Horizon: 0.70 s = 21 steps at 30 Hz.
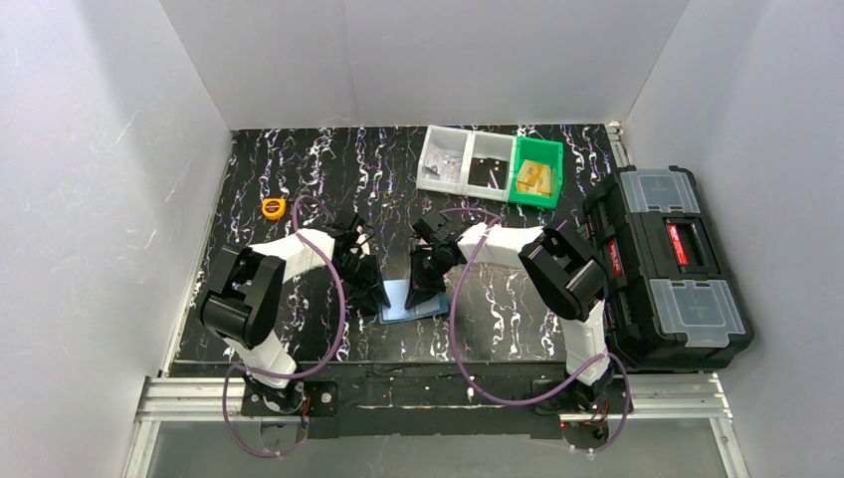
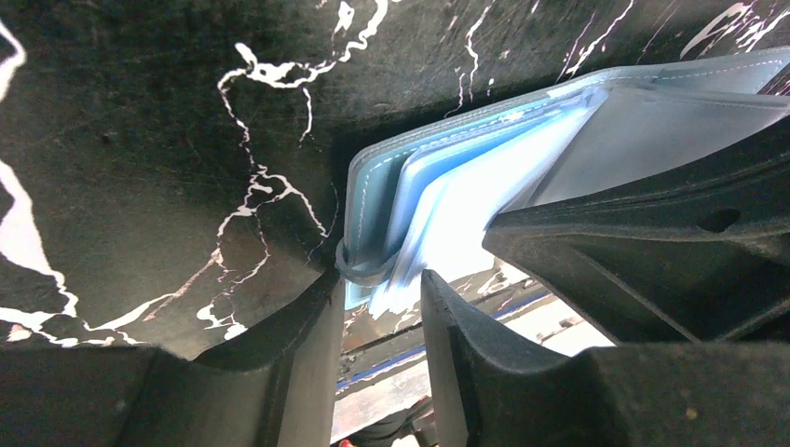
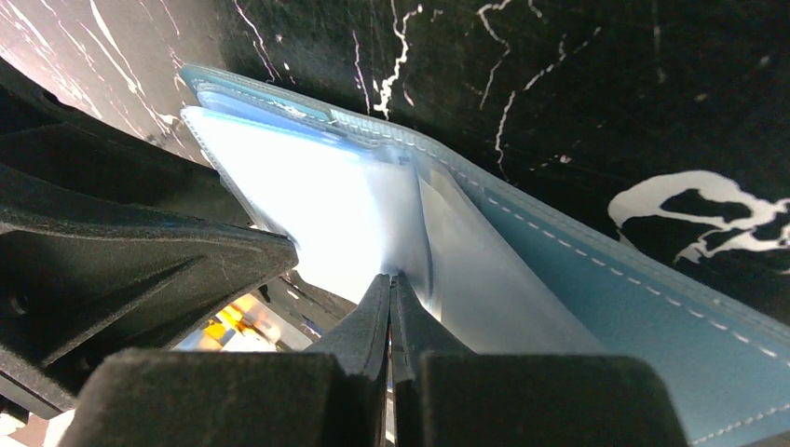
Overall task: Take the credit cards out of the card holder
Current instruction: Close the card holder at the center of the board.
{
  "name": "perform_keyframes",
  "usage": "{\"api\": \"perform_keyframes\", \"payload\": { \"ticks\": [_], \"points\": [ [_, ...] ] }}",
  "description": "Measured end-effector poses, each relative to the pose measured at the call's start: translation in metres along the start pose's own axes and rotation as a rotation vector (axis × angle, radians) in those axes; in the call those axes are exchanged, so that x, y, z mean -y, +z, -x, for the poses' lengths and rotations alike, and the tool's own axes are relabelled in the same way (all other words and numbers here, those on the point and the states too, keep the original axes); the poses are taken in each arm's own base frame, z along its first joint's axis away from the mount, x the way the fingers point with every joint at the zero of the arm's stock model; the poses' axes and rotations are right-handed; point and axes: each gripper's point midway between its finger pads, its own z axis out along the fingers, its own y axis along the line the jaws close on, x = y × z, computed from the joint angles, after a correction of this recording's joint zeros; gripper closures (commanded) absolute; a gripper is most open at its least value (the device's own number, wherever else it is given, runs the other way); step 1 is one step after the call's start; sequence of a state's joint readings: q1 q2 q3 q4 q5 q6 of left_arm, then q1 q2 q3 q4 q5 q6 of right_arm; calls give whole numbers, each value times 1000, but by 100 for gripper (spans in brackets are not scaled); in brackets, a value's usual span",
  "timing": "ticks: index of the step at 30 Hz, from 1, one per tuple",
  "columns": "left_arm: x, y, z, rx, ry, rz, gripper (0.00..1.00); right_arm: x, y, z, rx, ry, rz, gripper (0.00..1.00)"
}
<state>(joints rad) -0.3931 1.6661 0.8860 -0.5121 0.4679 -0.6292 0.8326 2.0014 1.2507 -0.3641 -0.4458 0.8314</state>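
The dusty-blue card holder (image 1: 413, 304) lies open on the black marbled table between my two grippers. In the left wrist view its stitched cover (image 2: 373, 177) shows with pale blue cards or sleeves (image 2: 447, 205) fanned out inside. My left gripper (image 2: 377, 279) is open, and the holder's corner and the card corners sit between its fingertips; it is at the holder's left edge in the top view (image 1: 370, 294). My right gripper (image 3: 391, 277) is shut, its tips pinching a thin shiny inner leaf of the holder (image 3: 596, 279) beside the white sleeves (image 3: 307, 205); in the top view it is over the holder (image 1: 423, 289).
Two clear bins (image 1: 466, 159) and a green bin (image 1: 537, 171) stand at the back of the table. A yellow tape measure (image 1: 273, 207) lies at the back left. A black toolbox (image 1: 667, 264) sits off the table's right edge. White walls enclose the table.
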Motion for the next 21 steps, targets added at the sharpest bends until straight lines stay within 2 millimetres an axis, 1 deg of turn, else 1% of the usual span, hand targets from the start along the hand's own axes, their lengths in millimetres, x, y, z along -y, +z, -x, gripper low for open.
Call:
{"api": "perform_keyframes", "payload": {
  "ticks": [5,6,9,13,15,17,18,19,21],
  "points": [
    [1,0,0,7,0,5,65,1,-1,0,-4,5,1,98],
    [2,0,0,9,3,7,64,1,-1,0,-5,6,2,96],
    [2,0,0,20,14,14,64,1,-1,0,-3,8,5,82],
    [5,-2,1,45,31,18,73,1,-5,0,18,-3,-7,65],
    [4,-3,3,63,34,32,77,1,-8,1,46,-22,-27,55],
    [3,-9,5,90,37,50,83,0,-12,1,78,-52,-64,42],
    [3,-13,7,108,40,59,86,-1,-14,2,97,-69,-91,37],
    [3,-18,9,126,41,61,88,-1,-15,3,114,-85,-115,34],
    [2,-30,15,164,31,55,89,-7,-20,7,154,-131,-179,30]
  ]
}}
